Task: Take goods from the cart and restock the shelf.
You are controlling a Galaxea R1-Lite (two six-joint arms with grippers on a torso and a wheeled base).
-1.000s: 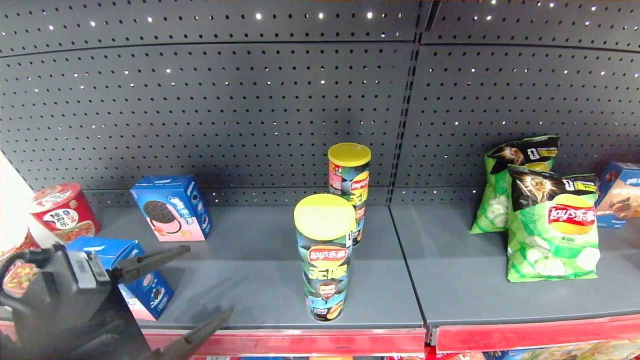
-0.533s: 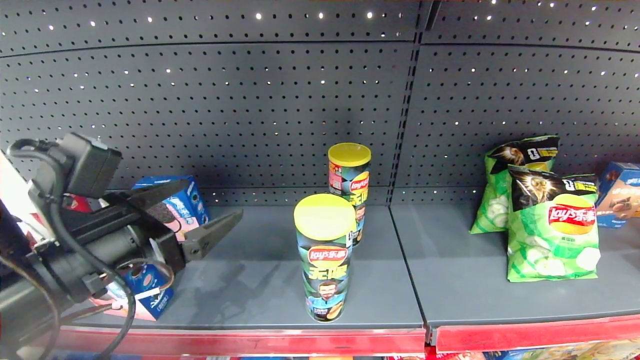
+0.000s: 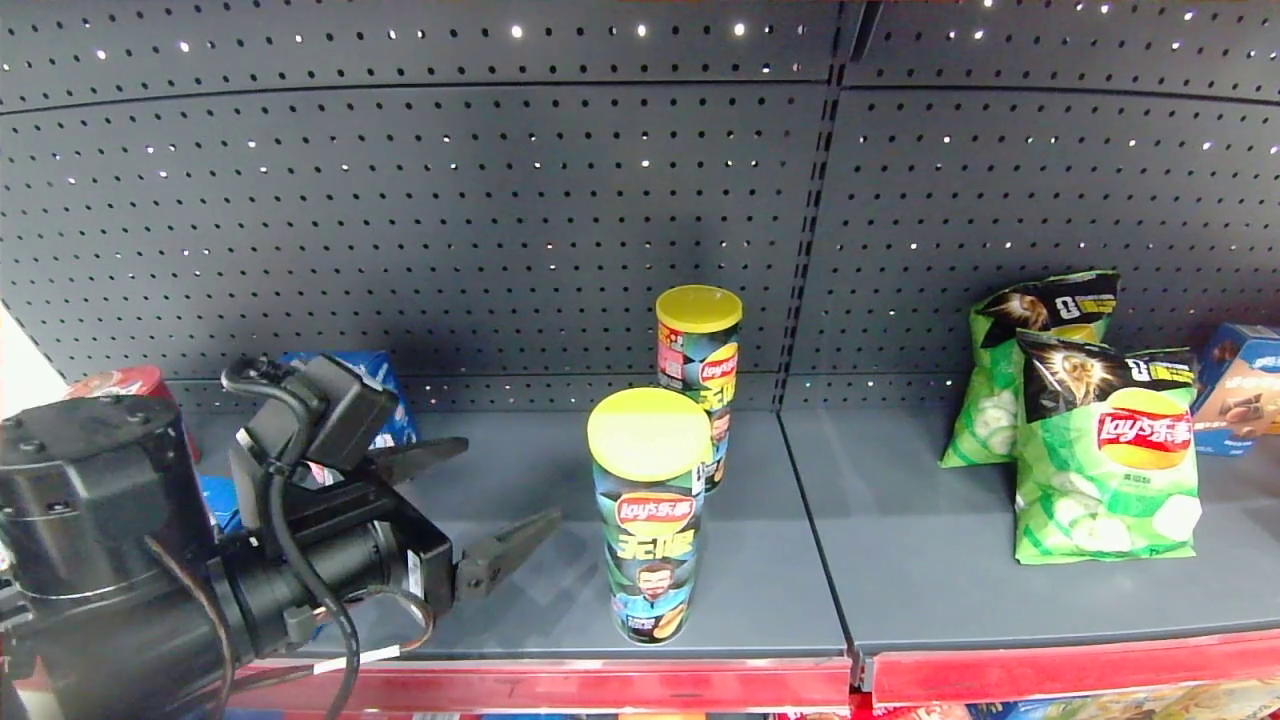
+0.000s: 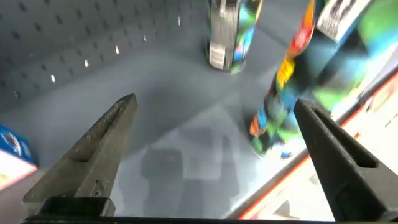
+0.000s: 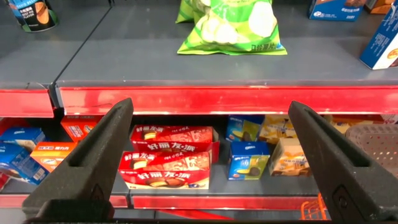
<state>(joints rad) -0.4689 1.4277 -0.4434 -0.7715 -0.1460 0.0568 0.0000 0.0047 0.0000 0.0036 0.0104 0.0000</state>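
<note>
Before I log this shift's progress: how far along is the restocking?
Done: a front can and a rear can stand on the shelf, green bags to their right. In hand: nothing; the left gripper hovers open beside the front can, the right gripper is open too. Left: bare shelf to fill.

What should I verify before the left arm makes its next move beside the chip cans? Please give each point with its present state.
1. Left gripper open: ok, fingers spread, nothing between them.
2. Goods in hand for restocking: not ok, both grippers are empty.
3. Front chip can upright and apart from the left gripper: ok.
4. Rear chip can upright: ok.
5. Right gripper open: ok, facing the red front rail.
6. Blue cookie box behind the left arm standing properly: cannot tell, mostly hidden.
</note>
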